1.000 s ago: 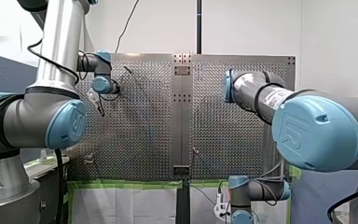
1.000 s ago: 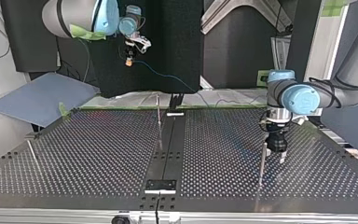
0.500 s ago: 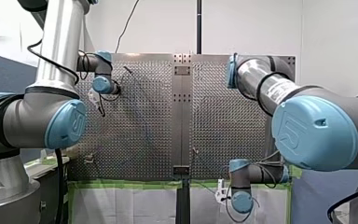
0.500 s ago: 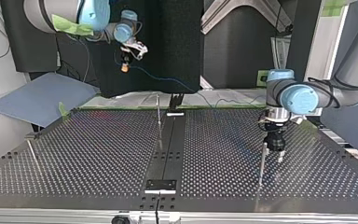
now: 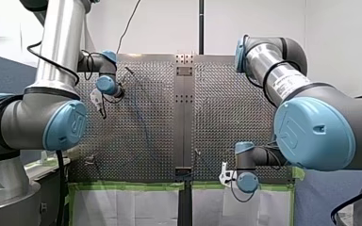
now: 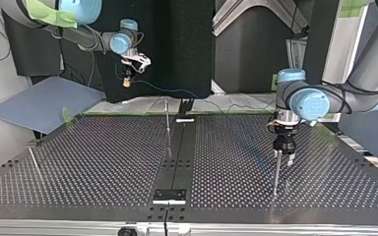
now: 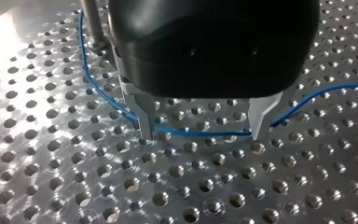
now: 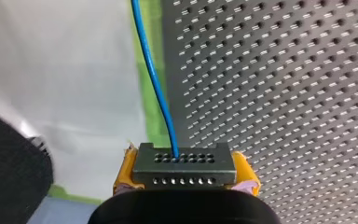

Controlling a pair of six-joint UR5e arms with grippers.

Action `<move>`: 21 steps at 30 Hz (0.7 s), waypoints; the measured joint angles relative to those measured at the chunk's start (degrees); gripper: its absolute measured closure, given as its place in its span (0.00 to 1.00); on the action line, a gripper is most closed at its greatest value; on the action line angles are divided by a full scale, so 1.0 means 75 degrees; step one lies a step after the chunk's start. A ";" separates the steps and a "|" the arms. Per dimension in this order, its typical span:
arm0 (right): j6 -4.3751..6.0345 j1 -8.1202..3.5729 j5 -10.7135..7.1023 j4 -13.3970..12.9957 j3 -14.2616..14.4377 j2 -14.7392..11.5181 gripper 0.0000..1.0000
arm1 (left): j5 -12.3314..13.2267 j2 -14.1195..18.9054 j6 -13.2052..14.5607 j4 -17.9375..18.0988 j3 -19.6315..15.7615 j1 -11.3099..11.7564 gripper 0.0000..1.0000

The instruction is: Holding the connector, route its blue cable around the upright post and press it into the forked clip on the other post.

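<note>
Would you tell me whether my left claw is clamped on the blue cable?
No: the left wrist view shows the left claw open, the blue cable running loose across the table between its fingers.

The connector [image 8: 184, 164] is a small dark grey block with two rows of holes. It is held level between the yellow pads of my right gripper [image 8: 185, 179], up in the air and well apart from the upright post [image 6: 276, 173]. The blue cable [image 8: 154, 77] leaves one hole in its face and runs off straight. At the post, a thin vertical metal rod, the cable lies on the perforated table [image 7: 51, 186], passing just beside the post's foot and sweeping away in a wide arc. A second thin post [image 6: 167, 120] stands well apart from it, and its tip is too small to read.
</note>
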 joint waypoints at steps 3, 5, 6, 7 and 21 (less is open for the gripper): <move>-0.0041 -0.0015 -0.0142 0.0059 0.0001 -0.0193 1.00 | -0.0031 0.0001 0.0029 -0.0033 0.0000 -0.0055 0.00; -0.0062 -0.0020 -0.0243 0.0113 0.0002 -0.0326 1.00 | -0.0043 0.0001 0.0032 -0.0042 0.0000 -0.0088 0.00; -0.0063 -0.0022 -0.0283 0.0137 0.0003 -0.0386 1.00 | -0.0045 0.0002 0.0032 -0.0045 0.0000 -0.0100 0.00; -0.0064 -0.0024 -0.0318 0.0157 0.0004 -0.0448 1.00 | -0.0048 0.0002 0.0031 -0.0054 0.0000 -0.0112 0.00; -0.0235 -0.0007 -0.0492 0.0239 0.0062 -0.1433 1.00 | -0.0614 0.0274 -0.0170 -0.0565 0.0000 -0.0292 0.00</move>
